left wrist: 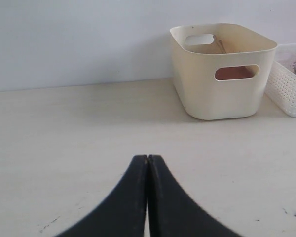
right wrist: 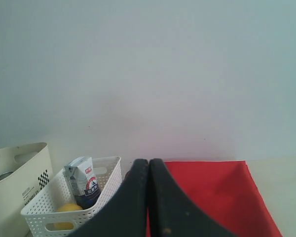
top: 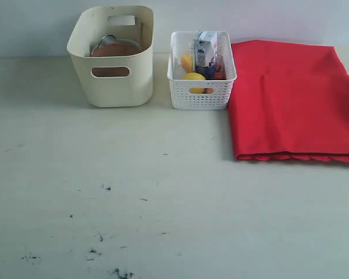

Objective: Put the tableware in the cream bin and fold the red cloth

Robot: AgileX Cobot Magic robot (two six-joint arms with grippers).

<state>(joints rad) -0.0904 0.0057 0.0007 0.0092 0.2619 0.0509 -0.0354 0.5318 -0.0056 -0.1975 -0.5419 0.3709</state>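
Brightly, evenly lit with cool, diffuse light. Only soft shadowing around the base of the cream bin (top: 119,90) and under the near edge of the red cloth (top: 296,99). Slightly soft and washed-out.

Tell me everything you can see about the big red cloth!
The red cloth is plain, bright red fabric lying flat on the pale table. Faint crease lines cross it, and its near edge is scalloped. Its left side sits right beside the white lattice basket and seems to touch it. Its right side runs out of the exterior view. Nothing rests on top of it.
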